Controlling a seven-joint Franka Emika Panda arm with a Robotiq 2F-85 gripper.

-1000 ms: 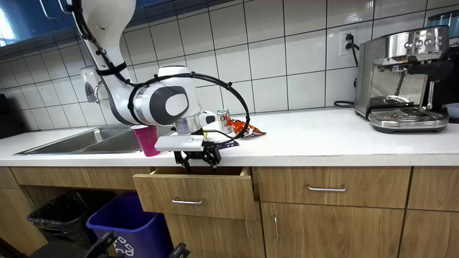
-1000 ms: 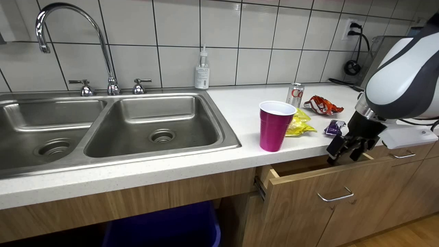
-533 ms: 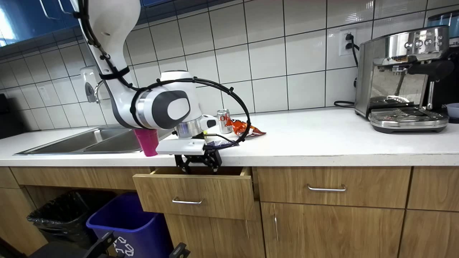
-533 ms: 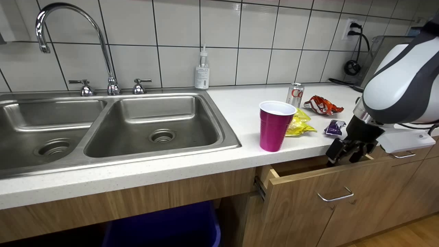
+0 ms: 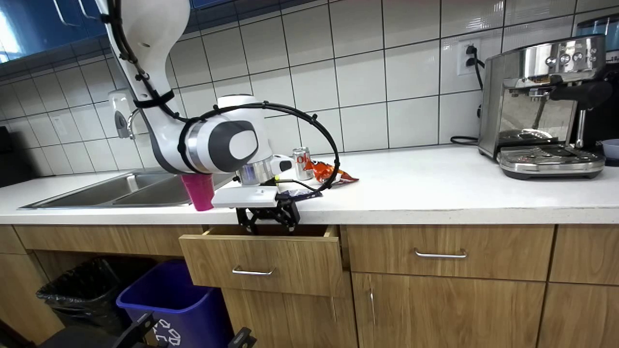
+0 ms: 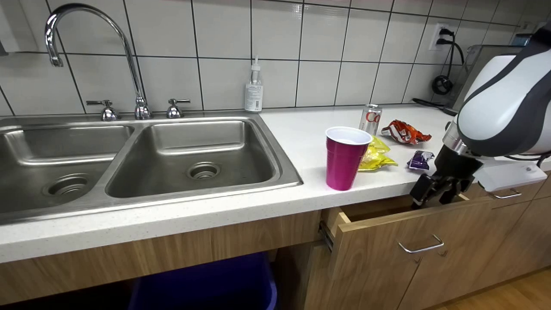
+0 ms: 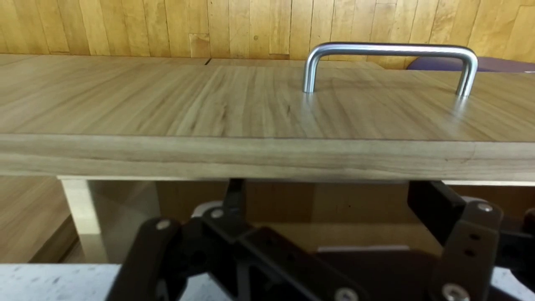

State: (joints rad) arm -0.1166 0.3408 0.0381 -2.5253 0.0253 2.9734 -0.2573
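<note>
Spanning both exterior views, the white tabletop (image 5: 416, 188) carries several containers and packets. Let into it is the steel sink (image 6: 119, 161), with two basins and a round drain (image 6: 203, 170) in the floor of each. Beneath the tabletop's edge, a wooden drawer (image 5: 304, 261) stands partly pulled out, its interior shaded. Lower down, a blue bin (image 5: 203, 314) shows its inner walls, the bottom being hidden; just beside it is a black-lined bin (image 5: 87, 307), its depth too dark to read. A coffee machine (image 5: 537, 116) rests on the tabletop, well apart from the sink. The tool (image 7: 328, 188) is at the drawer, its two fingers spread wide, their tips reaching in behind the front panel; whether they touch the panel cannot be told. A magenta cup (image 6: 344, 163) stands upright near the sink, mouth upward and white inside, the bottom of the interior hidden. A clear bottle (image 6: 254, 92), white-topped and labelled, stands at the sink's rear corner. Partly behind the cup lies a crumpled yellow packet (image 6: 375, 158), its contents hidden; farther back are an orange packet (image 6: 404, 131) and an upright silver can (image 6: 370, 119). Smallest is a purple packet (image 6: 420, 160), near the tool.
</note>
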